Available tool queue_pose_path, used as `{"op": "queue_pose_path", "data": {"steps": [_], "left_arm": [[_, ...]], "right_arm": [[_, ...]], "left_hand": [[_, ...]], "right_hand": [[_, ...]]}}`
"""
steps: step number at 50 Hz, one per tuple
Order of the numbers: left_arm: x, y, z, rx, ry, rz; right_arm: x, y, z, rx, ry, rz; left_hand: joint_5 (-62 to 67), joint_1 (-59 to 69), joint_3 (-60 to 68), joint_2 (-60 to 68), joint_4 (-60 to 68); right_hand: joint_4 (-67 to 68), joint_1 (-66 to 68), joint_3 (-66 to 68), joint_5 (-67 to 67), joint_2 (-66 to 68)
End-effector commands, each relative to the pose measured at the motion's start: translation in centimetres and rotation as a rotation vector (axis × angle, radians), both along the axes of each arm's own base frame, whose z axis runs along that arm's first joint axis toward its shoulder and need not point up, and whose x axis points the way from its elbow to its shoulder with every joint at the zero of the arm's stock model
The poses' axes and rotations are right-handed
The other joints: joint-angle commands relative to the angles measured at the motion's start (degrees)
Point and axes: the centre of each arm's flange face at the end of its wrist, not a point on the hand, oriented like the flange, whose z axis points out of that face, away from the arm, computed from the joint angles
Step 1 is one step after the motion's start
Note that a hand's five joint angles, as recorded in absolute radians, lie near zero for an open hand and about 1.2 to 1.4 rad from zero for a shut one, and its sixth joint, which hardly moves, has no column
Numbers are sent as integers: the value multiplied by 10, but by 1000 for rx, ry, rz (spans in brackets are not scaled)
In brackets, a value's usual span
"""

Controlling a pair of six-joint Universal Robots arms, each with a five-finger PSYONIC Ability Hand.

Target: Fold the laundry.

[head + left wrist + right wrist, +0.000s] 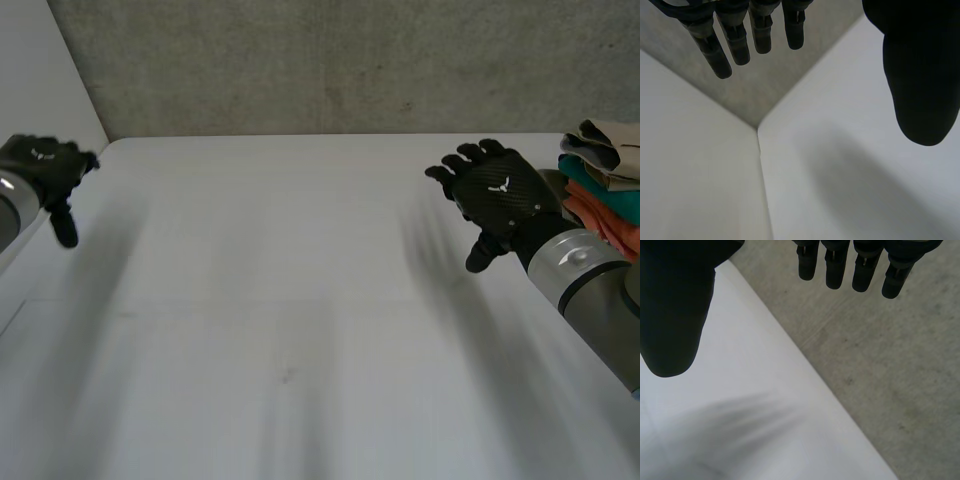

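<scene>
The laundry to be folded is a pile of laundry [605, 185] at the right edge of the white table [300, 320], a beige piece [612, 140] on top, a teal piece [590, 178] under it and an orange piece [612, 225] lowest; nothing lies yet on the bare middle of the table. The right hand [497, 195] hovers above the table near the pile but apart from it, back upward, and its wrist view shows its fingers [834, 267] straight and its thumb spread wide, holding nothing. The left hand [45, 170] hovers at the far left edge, well apart from the pile, likewise wide and empty in its own wrist view. The step in hand looks to be fetching one garment and laying it out. The right hand is the natural one to do it: it should turn toward the pile and pinch the beige piece alone at a free edge, not clamp down through the stack, or the teal piece may drag along and the pile may slide off the edge. Lifted clear, the piece should go to the middle, where the left hand can take the opposite corner and draw it flat before any crease is made
</scene>
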Motion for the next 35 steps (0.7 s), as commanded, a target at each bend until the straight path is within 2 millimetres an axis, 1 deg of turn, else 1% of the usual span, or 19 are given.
{"op": "queue_pose_path", "data": {"steps": [1, 2, 5, 7, 11, 13, 14, 18, 22, 25, 26, 29, 30, 32, 33, 35], "left_arm": [[30, 4, -23, 104, -104, 49], [36, 3, -31, 114, -102, 35], [46, 3, -43, 136, -86, 7], [54, 9, -53, 176, -66, -14], [72, 23, -63, 221, -19, -7], [81, 26, -62, 208, 2, 6], [85, 31, -58, 181, 24, 10], [93, 40, -43, 89, 107, 13], [97, 42, -34, 6, 166, 21], [99, 38, -36, -13, 183, 39], [100, 34, -39, -20, 185, 51], [100, 25, -40, -50, 164, 65], [96, 18, -38, -79, 145, 71], [91, 10, -33, -115, 128, 80], [85, 2, -30, -150, 121, 93], [79, -6, -27, -179, 129, 108]], "right_arm": [[2, 0, -11, 45, 14, 2], [3, -1, -14, 51, 18, 4], [4, -2, -17, 56, 24, 5], [5, -2, -20, 61, 31, 10], [7, -1, -25, 68, 48, 17], [7, -1, -26, 67, 52, 21], [8, -1, -27, 70, 55, 24], [11, 0, -31, 71, 62, 33], [16, 3, -35, 81, 68, 47], [18, 6, -37, 85, 73, 55], [19, 7, -38, 86, 74, 55], [18, 5, -37, 81, 72, 44], [17, 4, -36, 80, 69, 38], [16, 3, -34, 73, 67, 28], [15, 1, -30, 59, 60, 17], [13, -1, -27, 49, 48, 2]], "left_hand": [[-27, -18, -19, -18, -16], [-27, -18, -19, -18, -16], [-27, -18, -19, -18, -16], [-27, -18, -19, -18, -16], [-27, -18, -19, -18, -16], [-27, -18, -19, -18, -16], [-27, -18, -19, -18, -16], [-27, -18, -19, -18, -16], [-27, -18, -19, -18, -16], [-27, -18, -19, -18, -16], [-27, -18, -19, -18, -16], [-27, -18, -19, -18, -16], [-27, -18, -19, -18, -16], [-27, -18, -19, -18, -16], [-27, -18, -19, -18, -16], [-27, -18, -19, -18, -16]], "right_hand": [[-16, -29, -17, -25, -17], [-16, -29, -17, -25, -17], [-16, -29, -17, -25, -17], [-16, -29, -17, -25, -17], [-16, -29, -17, -25, -17], [-16, -29, -17, -25, -17], [-16, -29, -17, -25, -17], [-16, -29, -17, -25, -17], [-16, -29, -17, -25, -17], [-16, -29, -17, -25, -17], [-16, -29, -17, -25, -17], [-16, -29, -17, -25, -17], [-16, -29, -17, -25, -17], [-16, -29, -17, -25, -17], [-16, -29, -17, -25, -17], [-16, -29, -17, -25, -17]]}}
